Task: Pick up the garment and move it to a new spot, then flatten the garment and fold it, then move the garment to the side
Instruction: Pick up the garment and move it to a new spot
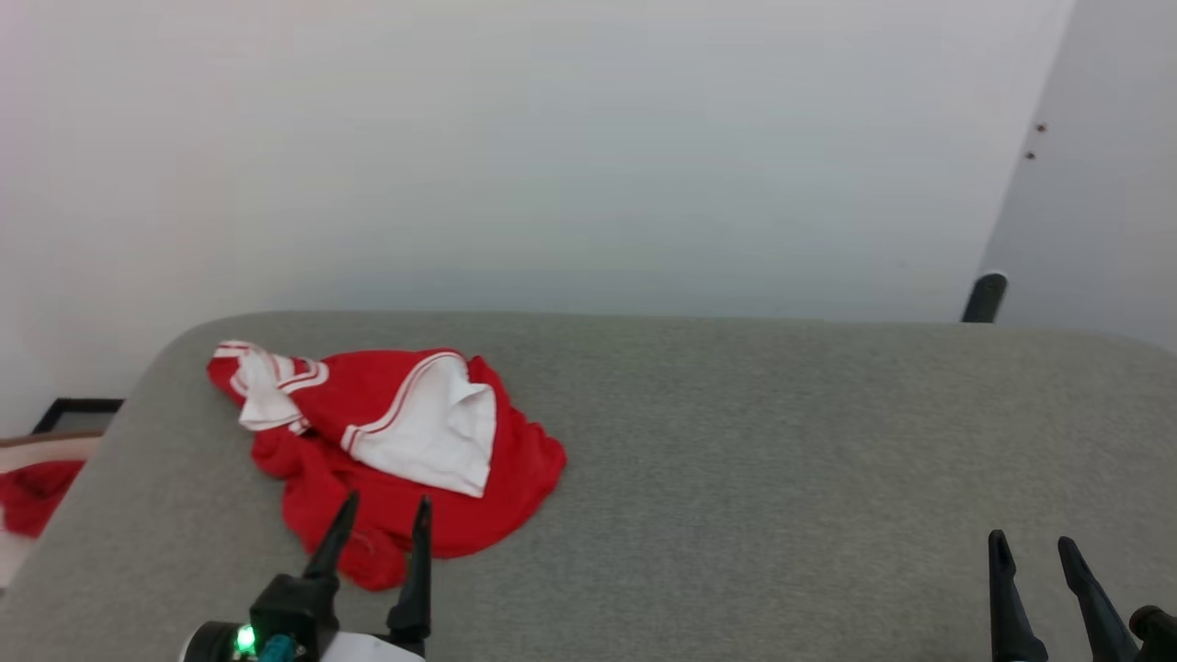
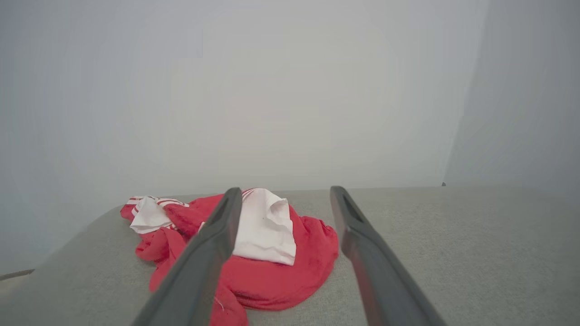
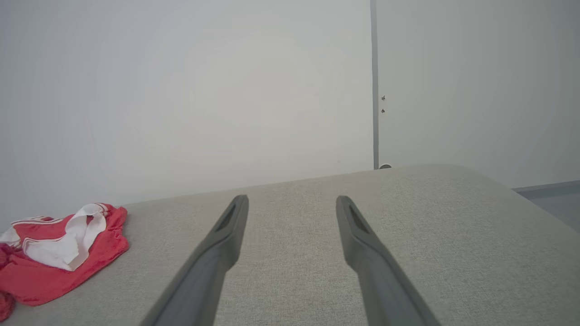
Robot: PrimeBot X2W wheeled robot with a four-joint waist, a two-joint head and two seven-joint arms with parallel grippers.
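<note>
Left gripper [image 1: 386,506], right gripper [image 1: 1032,542]: fingers wide, empty. Garment [image 1: 515,460] lies crumpled at 10 o'clock; a shallow pinch could slip.

The garment [image 1: 386,460] is soft, matt cloth, red with white panels, lying in limp creases. The worktop [image 1: 736,478] under it is covered in grey woven fabric with a fine, slightly rough grain and no shine. The fingers of the left pincer [image 1: 387,499] and the right pincer [image 1: 1030,537] look like smooth dark plastic with a dull sheen, and the wall [image 1: 588,138] behind is smooth, pale and matt.
</note>
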